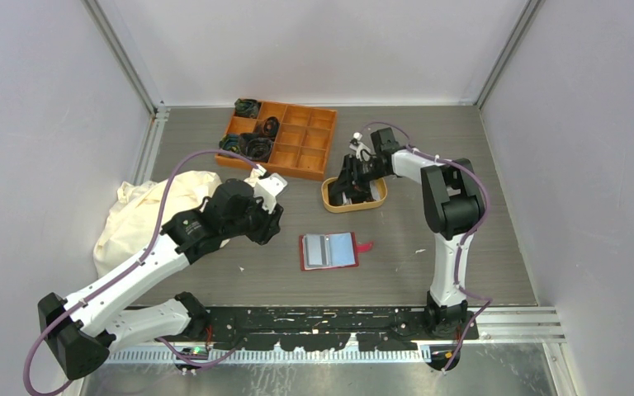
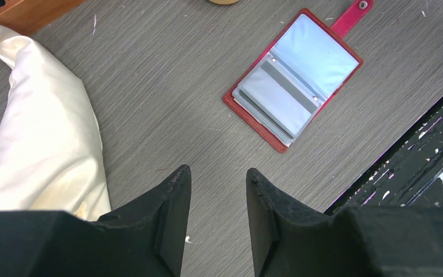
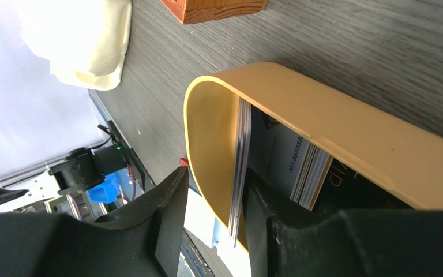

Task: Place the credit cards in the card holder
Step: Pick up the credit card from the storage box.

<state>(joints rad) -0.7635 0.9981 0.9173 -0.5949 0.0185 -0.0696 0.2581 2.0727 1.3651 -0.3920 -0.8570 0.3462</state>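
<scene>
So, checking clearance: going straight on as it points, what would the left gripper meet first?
Likely the bare table, between the cream cloth and the open red card holder; nothing else in line.

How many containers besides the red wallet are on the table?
2. The orange compartment box sits at the far edge, left of centre; the tan oval tray lies just right of it, slightly nearer. The cream cloth could hide more.
</scene>
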